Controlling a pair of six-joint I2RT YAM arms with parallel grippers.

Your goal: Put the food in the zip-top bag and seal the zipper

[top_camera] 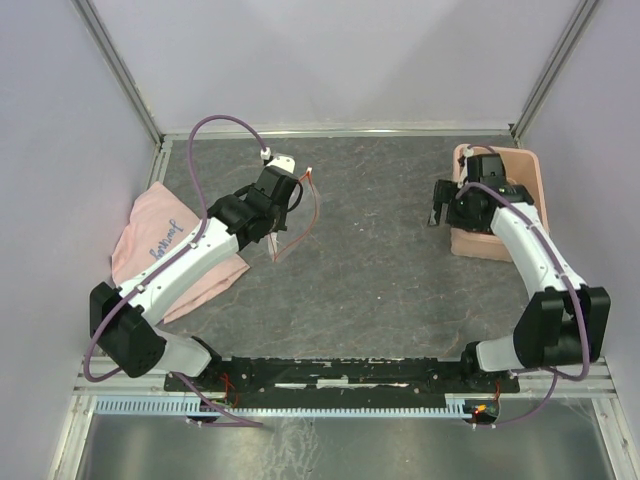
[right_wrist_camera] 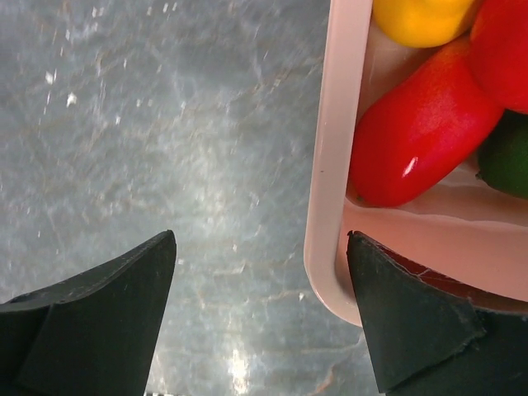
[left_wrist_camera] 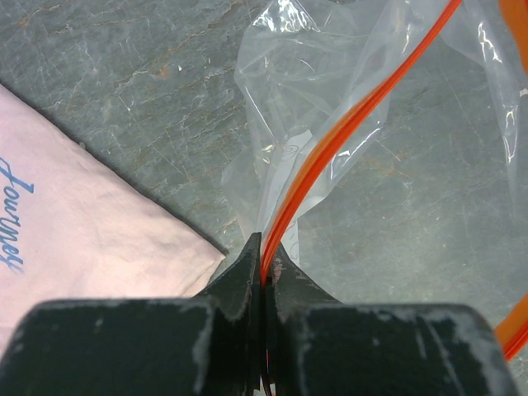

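Zip-top bag (left_wrist_camera: pixel 297 99) has its zipper (left_wrist_camera: pixel 355 121) pinched in left claw (left_wrist_camera: pixel 262 249).

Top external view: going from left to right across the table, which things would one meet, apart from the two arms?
pink cloth → zip-top bag → pink bin

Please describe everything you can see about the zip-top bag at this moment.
The zip-top bag is clear, crinkly plastic with a red-orange zipper along its mouth. It looks empty; nothing shows inside. The left gripper is shut on the zipper, holding the bag over the grey table near the pink cloth. Whether it touches the table, I cannot tell.
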